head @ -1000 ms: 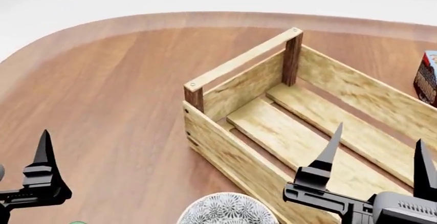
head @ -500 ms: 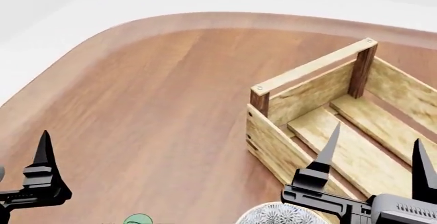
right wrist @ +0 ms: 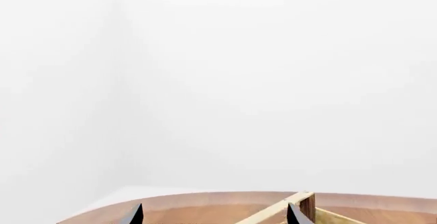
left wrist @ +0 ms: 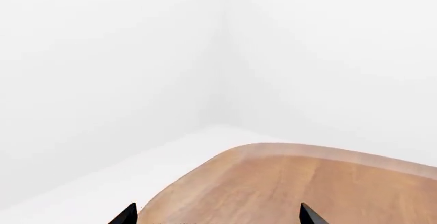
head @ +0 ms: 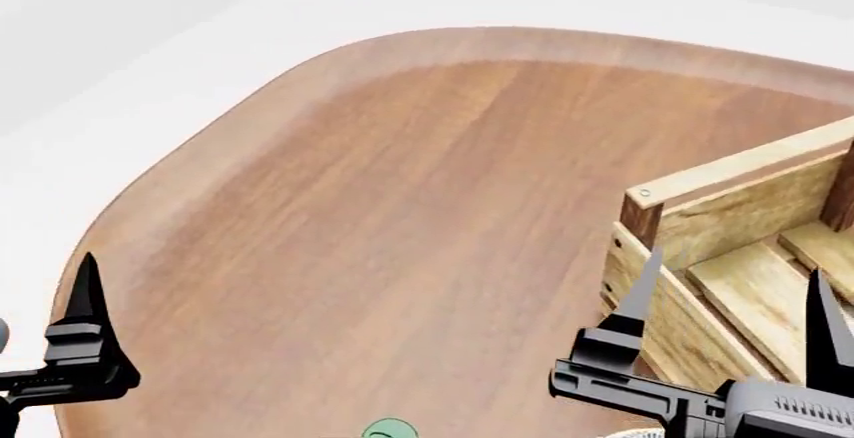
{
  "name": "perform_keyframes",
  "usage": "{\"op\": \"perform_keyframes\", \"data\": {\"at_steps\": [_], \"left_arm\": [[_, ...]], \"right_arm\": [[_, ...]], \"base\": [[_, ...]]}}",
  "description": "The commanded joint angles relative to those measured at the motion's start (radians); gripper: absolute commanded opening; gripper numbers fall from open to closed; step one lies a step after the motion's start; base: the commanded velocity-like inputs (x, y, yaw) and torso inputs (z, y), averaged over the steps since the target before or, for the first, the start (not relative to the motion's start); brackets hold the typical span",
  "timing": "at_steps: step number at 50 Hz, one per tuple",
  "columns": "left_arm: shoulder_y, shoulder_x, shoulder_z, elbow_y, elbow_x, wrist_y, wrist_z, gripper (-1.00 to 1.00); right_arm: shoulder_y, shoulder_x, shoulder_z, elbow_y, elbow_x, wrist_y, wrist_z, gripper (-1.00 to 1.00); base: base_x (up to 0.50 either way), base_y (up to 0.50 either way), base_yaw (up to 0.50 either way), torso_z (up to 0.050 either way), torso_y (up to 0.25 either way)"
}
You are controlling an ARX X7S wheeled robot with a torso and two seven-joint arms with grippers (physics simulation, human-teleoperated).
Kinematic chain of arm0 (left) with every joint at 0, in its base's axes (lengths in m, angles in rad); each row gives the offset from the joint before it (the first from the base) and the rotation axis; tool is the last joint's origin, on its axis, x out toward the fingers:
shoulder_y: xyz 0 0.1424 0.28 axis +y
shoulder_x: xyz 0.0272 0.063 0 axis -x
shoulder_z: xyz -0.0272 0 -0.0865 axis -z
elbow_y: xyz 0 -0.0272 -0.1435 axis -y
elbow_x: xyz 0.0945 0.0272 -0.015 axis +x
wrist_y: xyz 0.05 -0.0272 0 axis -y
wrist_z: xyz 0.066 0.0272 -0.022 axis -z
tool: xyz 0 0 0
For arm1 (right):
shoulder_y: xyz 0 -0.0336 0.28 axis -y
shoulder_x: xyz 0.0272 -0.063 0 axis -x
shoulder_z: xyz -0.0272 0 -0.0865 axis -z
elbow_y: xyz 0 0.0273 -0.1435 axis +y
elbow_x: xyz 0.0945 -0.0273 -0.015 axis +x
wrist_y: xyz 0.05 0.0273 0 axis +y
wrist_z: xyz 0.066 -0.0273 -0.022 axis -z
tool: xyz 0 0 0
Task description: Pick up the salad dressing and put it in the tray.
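Only the round green cap of the salad dressing [head: 390, 429] shows, at the bottom edge of the head view, on the brown table between my two arms. The tray [head: 694, 220], a light-wood crate with dark corner posts, sits at the right, partly cut off; its far corner also shows in the right wrist view [right wrist: 305, 203]. My right gripper [head: 735, 270] is open and empty, held above the tray's near-left corner. One left fingertip [head: 87, 293] shows at the far left. The left wrist view shows the left gripper [left wrist: 217, 215] open and empty over bare table.
The round-cornered wooden table [head: 360, 208] curves away at the left and far edges, with white floor and walls beyond. A sliver of the patterned bowl [head: 643, 434] shows at the bottom edge under the right arm.
The head view has swung left: the tray slid to the right edge, the bowl has almost left the view, and the green cap moved right along the bottom. Both grippers keep their pose.
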Motion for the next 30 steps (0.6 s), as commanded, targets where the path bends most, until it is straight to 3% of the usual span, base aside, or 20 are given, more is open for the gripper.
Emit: {"op": "perform_keyframes", "data": {"at_steps": [1, 7, 19, 30], "left_arm": [[0.001, -0.004, 0.004, 0.000, -0.003, 0.003, -0.005, 1.00], [0.002, -0.005, 0.006, -0.007, -0.003, 0.010, -0.005, 1.00], [0.006, -0.008, 0.009, -0.015, -0.003, 0.020, -0.009, 1.00], [0.008, -0.009, 0.005, -0.017, -0.010, 0.021, -0.016, 1.00]], "right_arm": [[-0.004, 0.009, -0.007, 0.001, 0.006, -0.005, 0.004, 1.00], [0.004, -0.004, 0.003, 0.015, 0.011, -0.004, 0.028, 1.00], [-0.003, 0.072, -0.060, -0.030, 0.050, 0.158, -0.043, 1.00], [-0.045, 0.256, -0.194, 0.020, 0.005, 0.236, -0.209, 1.00]], "base": [[0.00, 0.00, 0.50, 0.000, 0.000], [0.00, 0.00, 0.50, 0.000, 0.000], [-0.01, 0.01, 0.00, 0.000, 0.000], [0.00, 0.00, 0.00, 0.000, 0.000]]}}
